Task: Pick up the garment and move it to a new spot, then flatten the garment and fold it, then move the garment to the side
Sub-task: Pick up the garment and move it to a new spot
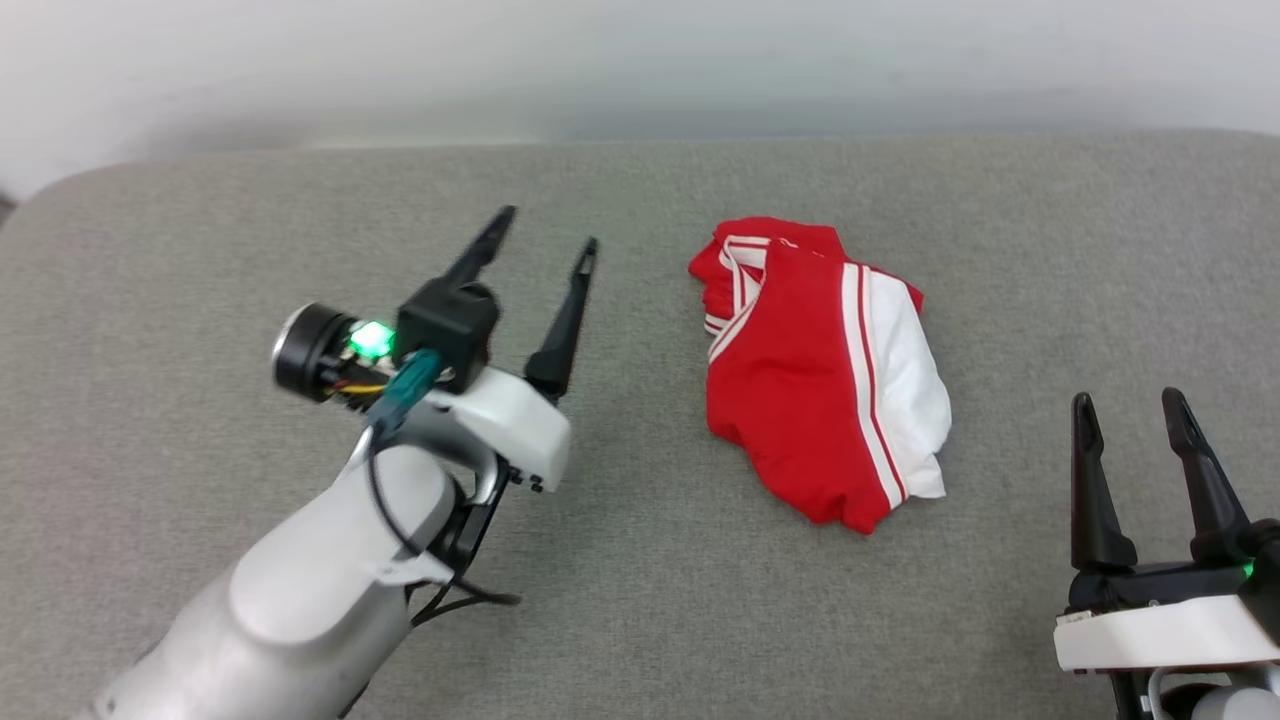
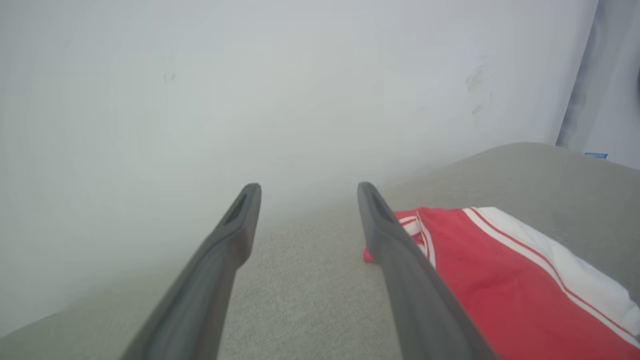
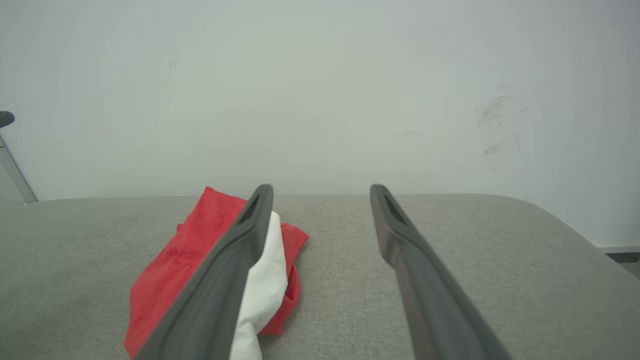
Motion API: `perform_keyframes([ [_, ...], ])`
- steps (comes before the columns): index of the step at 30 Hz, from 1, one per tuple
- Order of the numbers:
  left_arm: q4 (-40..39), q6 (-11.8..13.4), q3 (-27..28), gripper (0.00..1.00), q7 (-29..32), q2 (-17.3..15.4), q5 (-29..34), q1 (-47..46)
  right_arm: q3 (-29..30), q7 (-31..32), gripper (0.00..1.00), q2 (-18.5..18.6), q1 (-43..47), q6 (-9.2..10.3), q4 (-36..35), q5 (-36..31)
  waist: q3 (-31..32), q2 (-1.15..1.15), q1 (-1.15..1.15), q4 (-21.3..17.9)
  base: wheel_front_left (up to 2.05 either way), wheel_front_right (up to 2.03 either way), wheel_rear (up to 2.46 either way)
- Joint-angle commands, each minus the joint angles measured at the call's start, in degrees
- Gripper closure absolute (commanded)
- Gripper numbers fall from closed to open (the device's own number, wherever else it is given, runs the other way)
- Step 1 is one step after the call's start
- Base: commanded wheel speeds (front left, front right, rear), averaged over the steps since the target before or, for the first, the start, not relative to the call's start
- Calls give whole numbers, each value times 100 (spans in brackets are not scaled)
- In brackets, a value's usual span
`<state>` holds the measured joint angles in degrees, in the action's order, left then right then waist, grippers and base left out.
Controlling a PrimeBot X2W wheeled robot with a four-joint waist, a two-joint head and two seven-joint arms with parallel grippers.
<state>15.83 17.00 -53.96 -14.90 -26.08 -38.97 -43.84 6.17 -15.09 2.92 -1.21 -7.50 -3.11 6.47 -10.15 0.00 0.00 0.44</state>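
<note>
The garment [image 1: 800, 390], a red jersey T-shirt with a white sleeve and white double-stripe trim, lies bunched in a loose heap on the grey fabric-covered bench [image 1: 200, 250]. In the head view it sits a little right of the middle. Its striped collar end points toward the far edge by the pale wall [image 1: 640, 60], and the white sleeve is folded along its right side.

The left end effector [image 1: 548, 232] hangs over the bench to the left of the garment, near it but not touching. Its two dark fingers are spread wide with nothing between them. In the left wrist view, the left end effector [image 2: 308, 187] frames bare grey fabric, and the garment [image 2: 475, 270] lies off to the right, its collar end partly hidden behind one finger.

The right end effector [image 1: 1126, 400] is at the lower right of the head view, fingers pointing up and also spread apart and empty. It is clear of the sleeve's edge. In the right wrist view, the right end effector [image 3: 321, 189] has open bench between its fingers, while the garment [image 3: 170, 270] lies to the left, with one finger crossing in front of its white sleeve.
</note>
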Motion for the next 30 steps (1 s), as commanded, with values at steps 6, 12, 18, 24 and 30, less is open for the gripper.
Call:
perform_keyframes([
  [6, -928, 682, 1469, 0, -29, -9, 917, 1587, 83, -12, 0, -8, 185, 2, 39, -65, 305, 0, 0, 223, 0, 0, 0],
  [12, -1410, 717, 2523, 0, -30, 285, 1644, 2826, 133, -12, 0, -8, 275, 2, 66, -77, 444, 0, 0, 265, 0, 0, 0],
  [18, -1630, 354, 3196, 0, -31, 623, 2047, 3593, 125, -12, 0, -8, 373, 2, 118, -55, 532, 0, 0, 261, 0, 0, 0],
  [24, -1591, -91, 3757, 0, -31, 1007, 2489, 4132, 104, -12, 0, -8, 492, 2, 206, -40, 638, 0, 0, 252, 0, 0, 0],
  [30, -1539, -482, 4179, 0, -31, 1341, 2839, 4386, 89, -12, 0, -8, 616, 2, 311, -54, 712, 0, 0, 255, 0, 0, 0],
])
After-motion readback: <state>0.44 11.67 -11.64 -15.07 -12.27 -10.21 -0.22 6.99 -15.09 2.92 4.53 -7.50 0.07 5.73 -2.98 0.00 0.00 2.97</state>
